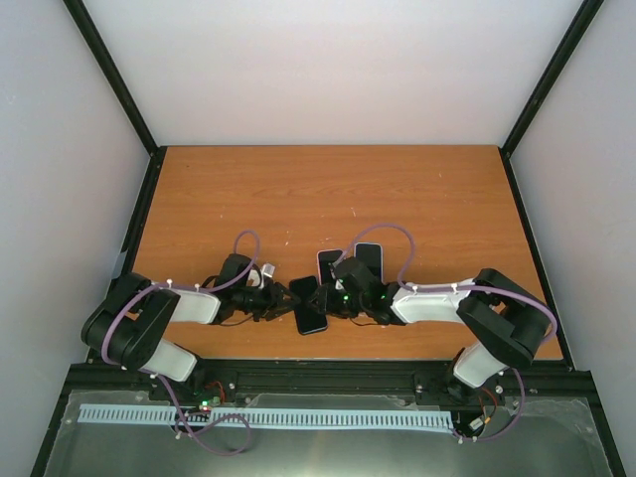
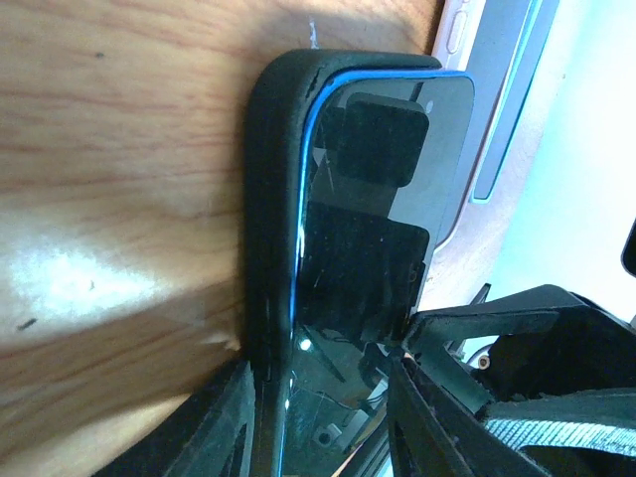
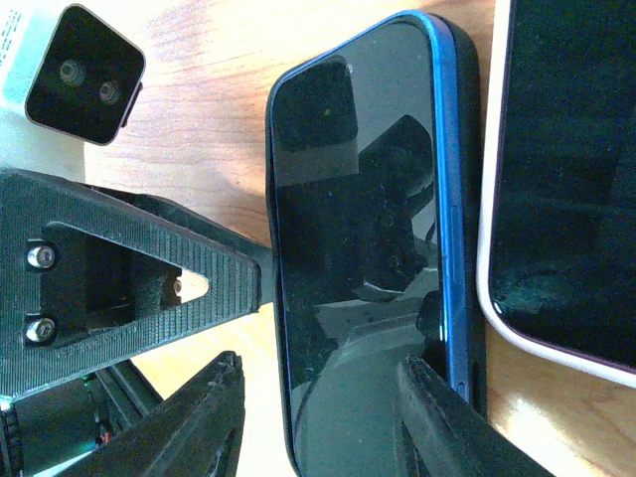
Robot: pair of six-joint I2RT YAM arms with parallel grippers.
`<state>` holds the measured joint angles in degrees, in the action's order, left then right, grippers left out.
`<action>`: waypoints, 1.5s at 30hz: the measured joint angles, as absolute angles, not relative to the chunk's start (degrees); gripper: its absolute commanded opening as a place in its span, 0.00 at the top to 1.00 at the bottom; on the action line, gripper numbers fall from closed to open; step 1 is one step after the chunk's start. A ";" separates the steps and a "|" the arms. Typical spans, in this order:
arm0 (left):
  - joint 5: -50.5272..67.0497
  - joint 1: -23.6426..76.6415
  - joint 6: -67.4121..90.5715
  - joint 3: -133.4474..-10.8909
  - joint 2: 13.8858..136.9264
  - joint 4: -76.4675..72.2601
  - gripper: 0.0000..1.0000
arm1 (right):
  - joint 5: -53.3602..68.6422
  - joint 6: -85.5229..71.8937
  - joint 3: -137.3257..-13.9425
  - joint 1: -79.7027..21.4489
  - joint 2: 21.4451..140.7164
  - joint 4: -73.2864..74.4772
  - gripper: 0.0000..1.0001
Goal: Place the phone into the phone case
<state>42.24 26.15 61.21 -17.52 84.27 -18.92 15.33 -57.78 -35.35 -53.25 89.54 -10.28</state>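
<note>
Phone [image 3: 358, 199], glossy and blue-edged, against matte round-cornered black case [image 2: 266, 248]

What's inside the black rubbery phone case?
A blue-edged phone with a dark glass screen lies in the black phone case, screen up. The phone covers the case's inner floor, so nothing beneath it can be seen.

The left arm [image 1: 149, 323] and right arm [image 1: 487, 318] share glossy black joints and white shells, with purple cables [image 1: 243, 240] looping off them. The fingers [image 3: 129, 258] are black ribbed plastic, triangular (one carries two silver screws [image 3: 38, 256]). A green light [image 1: 343, 291] glows near the right wrist.
</note>
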 measured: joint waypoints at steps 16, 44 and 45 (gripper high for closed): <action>40.88 26.44 60.95 -17.74 83.88 -17.96 0.63 | 10.92 -55.11 -35.42 -53.34 88.14 -3.90 0.57; 35.55 25.34 62.76 -15.51 82.26 -22.44 0.67 | 25.08 -70.02 -26.79 -52.21 94.50 -34.61 0.55; 35.07 25.32 62.81 -15.49 82.17 -22.57 0.67 | 25.69 -70.61 -26.76 -52.27 94.83 -35.90 0.54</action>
<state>35.07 25.32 62.81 -15.49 82.17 -22.57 25.69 -70.61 -26.76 -52.27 94.83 -35.90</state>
